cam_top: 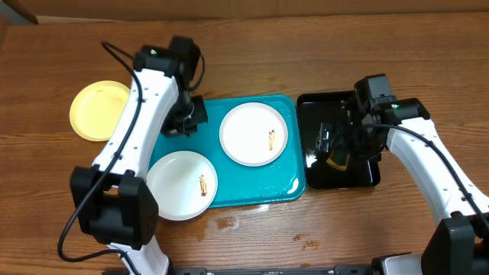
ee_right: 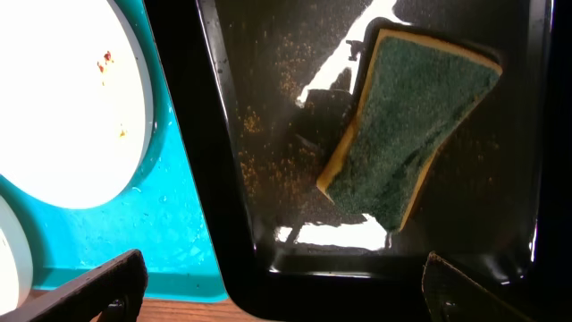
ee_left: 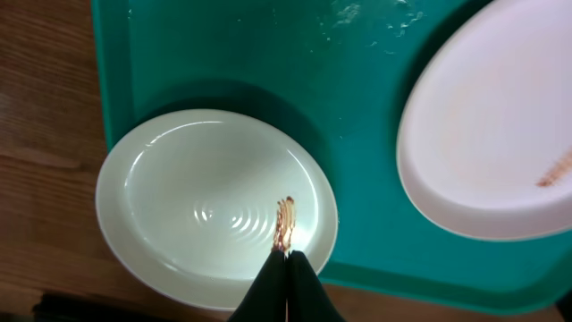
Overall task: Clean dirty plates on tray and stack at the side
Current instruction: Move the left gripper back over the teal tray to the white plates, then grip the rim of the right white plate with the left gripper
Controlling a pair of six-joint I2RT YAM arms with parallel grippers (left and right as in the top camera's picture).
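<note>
Two plates (cam_top: 254, 134) on tray (cam_top: 246, 186) (wet), wooden table (cam_top: 344, 237), left pincer (ee_left: 288, 261) clenched, right pincer (ee_right: 281, 261) released

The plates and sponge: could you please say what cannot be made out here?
- Overhead: the sponge is mostly hidden under the right claw.
- Left wrist: the far white plate is cut off by the right edge.
- Right wrist: it runs off the left edge; its specks are too small to identify.
- Overhead: the left claw is hidden under its own wrist.
</note>
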